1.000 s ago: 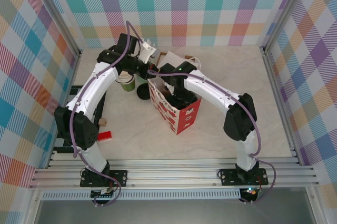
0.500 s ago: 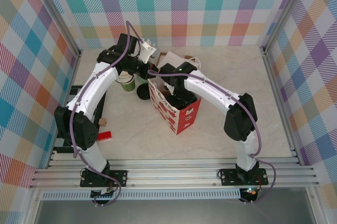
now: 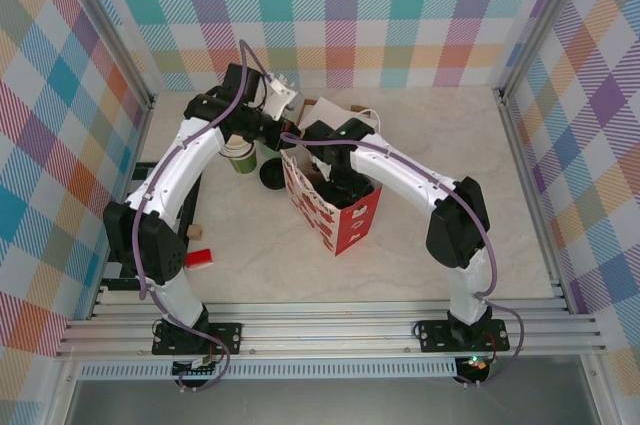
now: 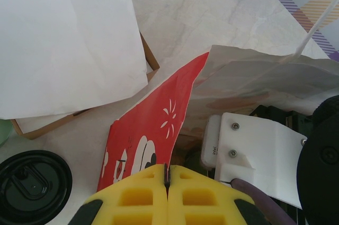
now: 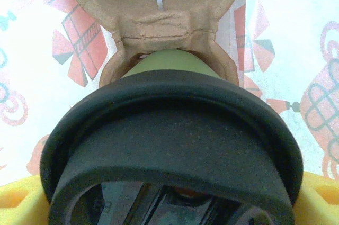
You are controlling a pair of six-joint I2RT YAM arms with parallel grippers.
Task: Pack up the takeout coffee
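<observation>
The takeout coffee (image 5: 172, 145), a green cup under a black lid, sits between my right gripper's (image 5: 169, 206) yellow fingers (image 5: 324, 193), which are shut on it. It hangs inside the red-and-white paper bag (image 3: 345, 217), just above a brown pulp cup carrier (image 5: 159, 8) at the bag's bottom. In the top view the right wrist (image 3: 338, 173) reaches down into the bag's mouth. My left gripper (image 4: 167, 174) is shut on the bag's red rim (image 4: 153, 124) and holds that side open.
A loose black lid (image 4: 33, 182) lies on the table left of the bag, beside a stack of lidless cups (image 3: 240, 157). An open cardboard box with white paper (image 4: 69, 39) stands behind. A small red item (image 3: 198, 258) lies near the left arm's base.
</observation>
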